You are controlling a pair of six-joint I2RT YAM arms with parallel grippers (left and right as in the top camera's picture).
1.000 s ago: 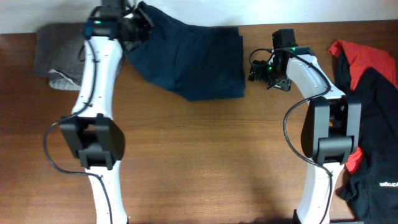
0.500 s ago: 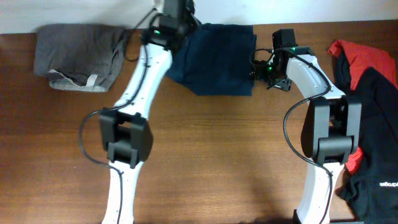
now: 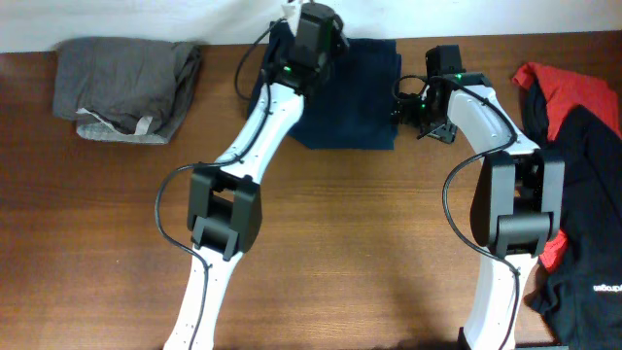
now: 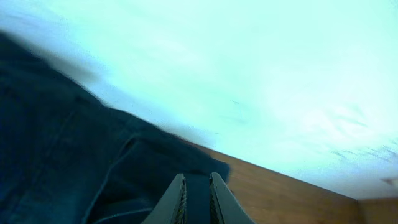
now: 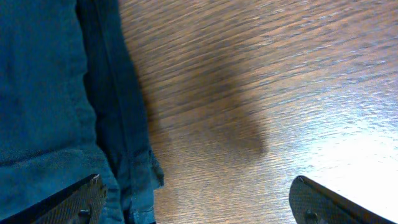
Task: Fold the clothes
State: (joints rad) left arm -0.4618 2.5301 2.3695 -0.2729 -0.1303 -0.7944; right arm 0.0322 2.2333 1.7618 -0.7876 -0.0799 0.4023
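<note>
One fold has just gone over: a second ago the navy shorts (image 3: pixel 355 97) lay spread wide along the far edge of the desk (image 3: pixel 369 243), and since then the left claw (image 4: pixel 198 199) has swept from the far left towards the middle, carrying their left part with it. They now sit as a narrower, squarer block at the far edge, a little right of the middle. The left claw hangs over the far side of that block, its jaws drawn nearly together with navy cloth behind the slim gap, so it looks to be hanging free rather than pinching a layer. The right claw (image 5: pixel 199 196) has not moved; it stands spread wide and holds nothing, low over bare wood just beside the shorts' right edge. The grey garment (image 3: pixel 126 87) lies bundled at the far left corner, and the red-and-black garments (image 3: pixel 578 175) lie heaped along the right edge, untouched. My reading is that the first fold of the navy piece is laid, smoothing comes next, and the heap on the right is yet to be done
</note>
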